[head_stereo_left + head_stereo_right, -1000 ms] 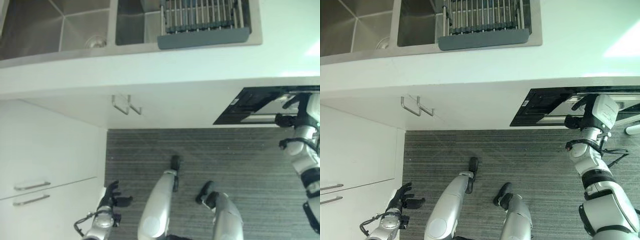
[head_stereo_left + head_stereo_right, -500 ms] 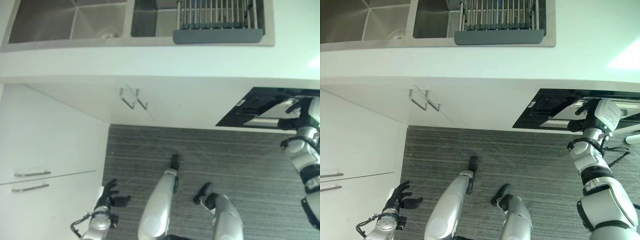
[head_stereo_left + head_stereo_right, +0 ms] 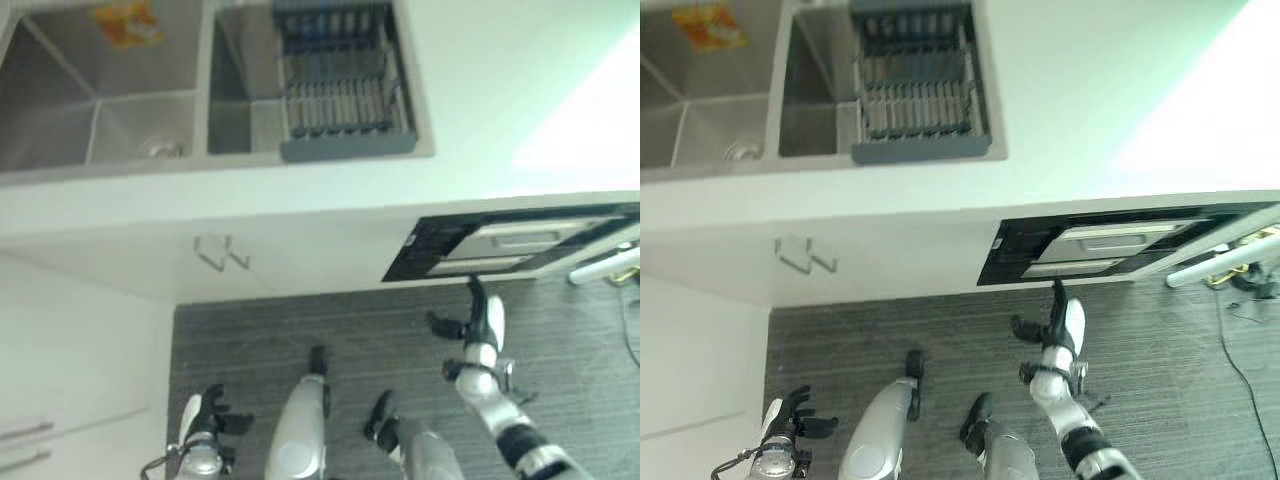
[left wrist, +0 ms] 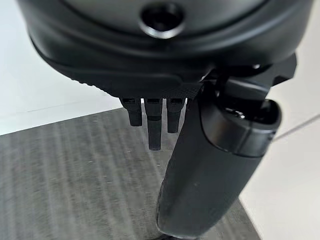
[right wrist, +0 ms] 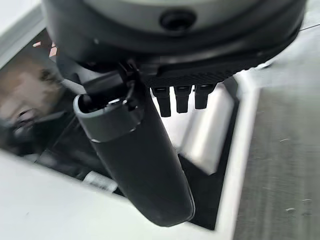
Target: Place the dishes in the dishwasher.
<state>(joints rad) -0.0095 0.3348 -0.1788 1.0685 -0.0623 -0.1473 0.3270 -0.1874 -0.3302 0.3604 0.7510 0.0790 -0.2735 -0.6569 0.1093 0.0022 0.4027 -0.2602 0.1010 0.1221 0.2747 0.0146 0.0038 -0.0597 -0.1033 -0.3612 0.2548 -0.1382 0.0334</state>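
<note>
Sink (image 3: 60,120) up at the far left of the white bench (image 3: 480,90), two basins: an orange item (image 3: 125,22) lies in the left one, a grey dish rack (image 3: 340,95) in the right. Dishwasher (image 3: 1110,245) sits under the bench at right, its dark door shut. Right robot hand (image 3: 1058,325) hovers just near of it, fingers straight, empty. Left robot hand (image 3: 205,420) hangs low at left above the grey carpet (image 3: 330,320), fingers relaxed, empty.
</note>
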